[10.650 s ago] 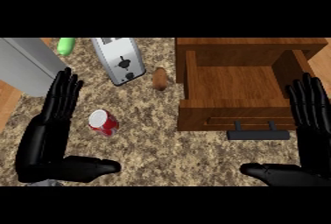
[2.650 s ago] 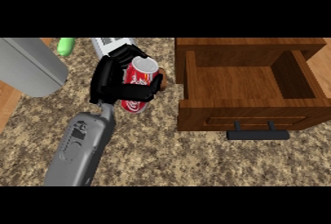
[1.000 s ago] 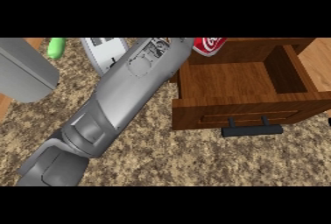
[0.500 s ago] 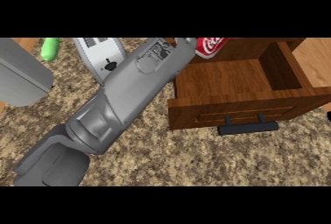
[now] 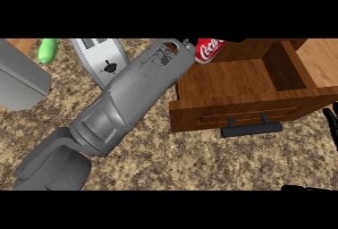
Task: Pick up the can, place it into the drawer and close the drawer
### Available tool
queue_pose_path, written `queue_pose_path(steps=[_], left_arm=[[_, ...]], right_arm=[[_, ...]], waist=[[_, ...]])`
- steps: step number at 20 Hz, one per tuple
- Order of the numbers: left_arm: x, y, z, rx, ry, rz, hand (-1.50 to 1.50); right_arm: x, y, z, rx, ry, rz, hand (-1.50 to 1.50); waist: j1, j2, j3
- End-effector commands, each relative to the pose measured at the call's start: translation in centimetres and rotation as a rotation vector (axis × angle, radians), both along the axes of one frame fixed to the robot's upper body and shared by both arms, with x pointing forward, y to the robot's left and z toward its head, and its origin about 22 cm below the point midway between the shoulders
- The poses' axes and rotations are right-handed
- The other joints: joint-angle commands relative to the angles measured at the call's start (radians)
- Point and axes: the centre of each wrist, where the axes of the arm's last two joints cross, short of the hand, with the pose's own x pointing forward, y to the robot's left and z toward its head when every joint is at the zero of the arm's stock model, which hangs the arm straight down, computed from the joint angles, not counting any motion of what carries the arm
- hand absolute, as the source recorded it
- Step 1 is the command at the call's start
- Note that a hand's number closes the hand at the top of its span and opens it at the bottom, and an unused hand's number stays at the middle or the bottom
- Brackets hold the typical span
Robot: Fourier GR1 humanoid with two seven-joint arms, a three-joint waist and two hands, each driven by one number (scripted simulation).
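The red can [image 5: 210,49] hangs at the far left corner of the open wooden drawer [image 5: 246,80], just over its back wall. My left forearm stretches up across the counter to it. Only the black fingers of the left hand [image 5: 188,44] show at the top edge above the can, opening away from it; the rest is hidden behind the wrist. The drawer's inside is bare wood, and its black handle [image 5: 251,127] faces me. My right hand [image 5: 332,120] shows only as fingertips at the right edge, with its thumb at the bottom edge; it is open and apart from the drawer.
A silver toaster [image 5: 100,58] stands left of the forearm, with a green object [image 5: 48,50] further left. A grey block [image 5: 20,80] fills the left edge. Speckled counter [image 5: 198,161] lies in front of the drawer.
The left arm keeps the can over the drawer's far left corner, a little lower than before. The whole scene has shifted slightly left in the view.
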Motion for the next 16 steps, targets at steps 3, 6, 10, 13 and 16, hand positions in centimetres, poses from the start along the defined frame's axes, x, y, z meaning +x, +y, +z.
queue_pose_path(steps=[3, 6, 10, 13, 16], left_arm=[[0.3, 0.7, -1.8, 0.048, -0.014, 0.025, 1.5], [0.1, 0.6, -2.5, 0.069, -0.022, 0.012, 1.5], [0.2, 0.6, -2.4, 0.077, -0.031, 0.077, -1.5], [0.5, 1.7, -4.2, 0.081, -0.022, 0.101, -1.5], [0.6, 1.1, -2.7, 0.046, -0.02, 0.113, -1.5]], right_arm=[[-0.4, -0.1, 1.0, 0.001, -0.013, 0.002, -1.5], [-0.1, -0.7, 1.4, -0.015, 0.003, 0.002, -1.5], [1.0, -0.4, 0.4, -0.021, -0.014, 0.031, -1.5], [0.4, -0.3, 1.4, -0.033, -0.031, 0.025, -1.5], [0.4, 0.6, 0.8, -0.009, -0.036, 0.026, -1.5]], waist=[[-0.016, 0.001, 0.0], [-0.021, 0.002, 0.0], [-0.035, 0.01, 0.001], [-0.032, 0.008, 0.0], [-0.031, 0.008, 0.0]])
